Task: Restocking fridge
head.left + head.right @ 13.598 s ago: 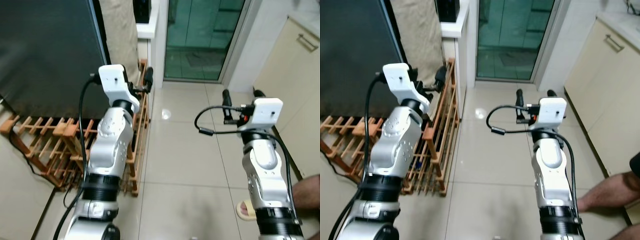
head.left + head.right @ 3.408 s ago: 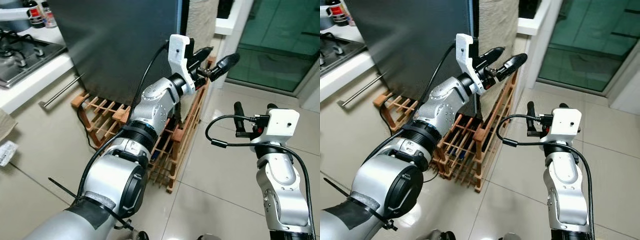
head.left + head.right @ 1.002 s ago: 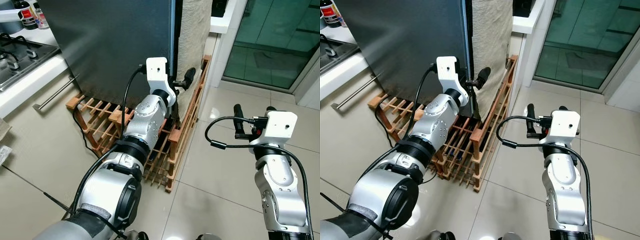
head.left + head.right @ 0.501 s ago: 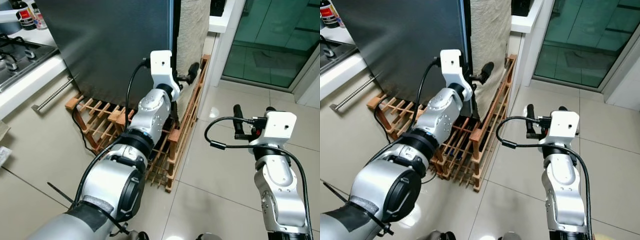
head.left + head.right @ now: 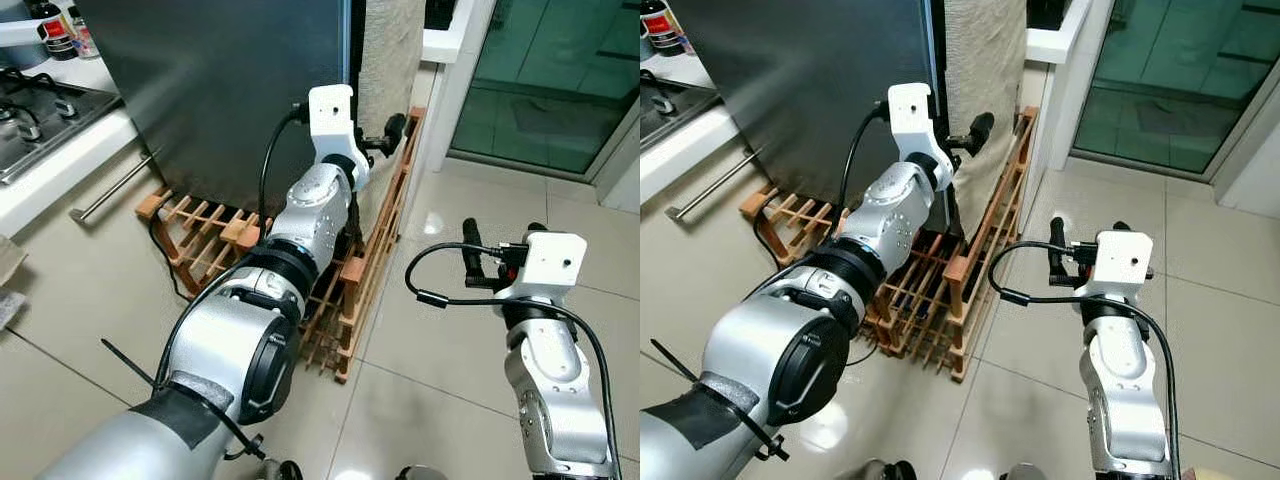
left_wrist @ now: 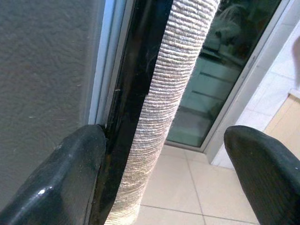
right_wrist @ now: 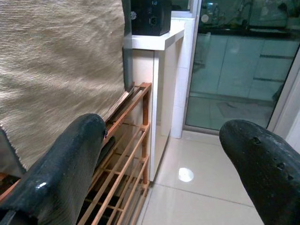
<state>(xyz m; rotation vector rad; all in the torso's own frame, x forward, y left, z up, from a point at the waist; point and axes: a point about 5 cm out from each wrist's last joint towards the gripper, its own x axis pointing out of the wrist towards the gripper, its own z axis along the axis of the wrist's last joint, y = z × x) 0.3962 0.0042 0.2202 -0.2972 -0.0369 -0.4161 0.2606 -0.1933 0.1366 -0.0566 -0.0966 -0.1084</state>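
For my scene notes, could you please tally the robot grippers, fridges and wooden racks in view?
Grippers: 2, left gripper and right gripper
Fridges: 1, fridge
Wooden racks: 1, wooden rack
Total: 4

Glossy beige floor tiles (image 5: 420, 330) spread below me. A wooden lattice rack (image 5: 205, 235) sits low at my left, a woven beige cloth (image 5: 985, 70) hanging above it. Ahead, a green-tinted glass door (image 5: 545, 70); far left, a white worktop (image 5: 60, 150) with a gas hob (image 5: 35, 95).

We find no readable text. Bottles (image 5: 62, 30) on the counter (image 5: 60, 150) carry labels, too small to read.
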